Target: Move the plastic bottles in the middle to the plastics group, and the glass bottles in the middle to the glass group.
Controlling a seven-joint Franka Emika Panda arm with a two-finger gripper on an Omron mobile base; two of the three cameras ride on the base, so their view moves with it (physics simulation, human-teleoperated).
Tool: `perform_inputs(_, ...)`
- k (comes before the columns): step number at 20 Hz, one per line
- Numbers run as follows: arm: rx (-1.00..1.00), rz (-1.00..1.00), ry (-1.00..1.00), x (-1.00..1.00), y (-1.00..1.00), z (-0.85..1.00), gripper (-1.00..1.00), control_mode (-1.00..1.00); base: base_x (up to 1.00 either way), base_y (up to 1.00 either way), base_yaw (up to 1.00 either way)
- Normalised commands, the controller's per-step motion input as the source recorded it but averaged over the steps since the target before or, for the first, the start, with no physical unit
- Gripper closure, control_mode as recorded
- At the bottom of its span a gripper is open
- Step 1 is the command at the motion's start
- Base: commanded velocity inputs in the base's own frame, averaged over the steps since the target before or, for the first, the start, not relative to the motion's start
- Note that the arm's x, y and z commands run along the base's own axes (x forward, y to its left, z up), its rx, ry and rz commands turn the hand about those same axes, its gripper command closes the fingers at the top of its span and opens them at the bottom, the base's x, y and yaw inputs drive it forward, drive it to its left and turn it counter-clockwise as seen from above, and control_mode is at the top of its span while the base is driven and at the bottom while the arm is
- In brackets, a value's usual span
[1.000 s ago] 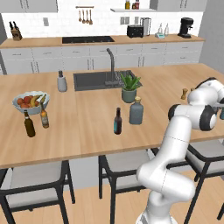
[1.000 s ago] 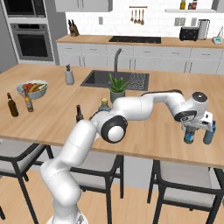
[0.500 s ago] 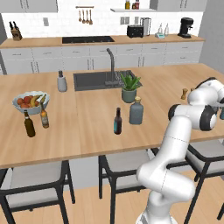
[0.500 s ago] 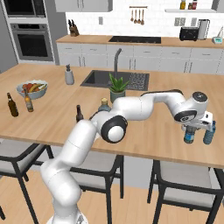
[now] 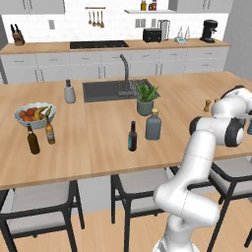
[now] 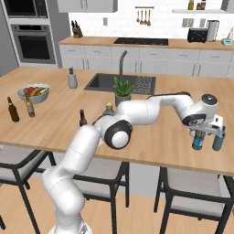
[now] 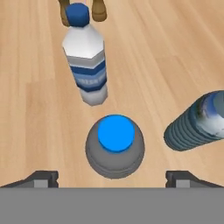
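Standing among the plastics group at the counter's right end, the blue-capped bottle (image 7: 114,151) sits directly beneath the gripper (image 7: 112,178), jaws spread clear; likely light, smooth, tippy, best pinched mid-body

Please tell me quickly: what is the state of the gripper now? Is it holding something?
Gripper: open, holding nothing; its fingertips stand wide apart on either side of the blue-capped bottle, not touching it.

Arm stretched far out to its right side, wrist bent downward. Claw (image 6: 204,135) points straight down, fingers (image 7: 41,178) spread wide, gripping nothing.
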Motion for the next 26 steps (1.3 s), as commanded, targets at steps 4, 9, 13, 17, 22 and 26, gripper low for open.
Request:
perform_inputs(4,0.0,0.0,0.0,-0.85,0.24,0.22,-1.0,-1.0,0.0,0.0,0.0)
perform_inputs(9,-0.02,0.0,0.0,-1.0,0.52,0.23,-1.0,-1.0,0.0,0.0,0.0)
perform_inputs(13,-0.05,0.0,0.0,-1.0,0.68,0.35,-1.0,-1.0,0.0,0.0,0.0)
perform_inputs(17,-0.09,0.0,0.0,-0.93,0.92,0.39,-1.0,-1.0,0.0,0.0,0.0)
perform_inputs(22,-0.05,0.05,0.0,-0.78,1.0,0.34,-1.0,-1.0,0.0,0.0,0.0)
perform_inputs(26,-0.02,0.18,0.0,-0.48,1.0,0.26,-1.0,-1.0,0.0,0.0,0.0)
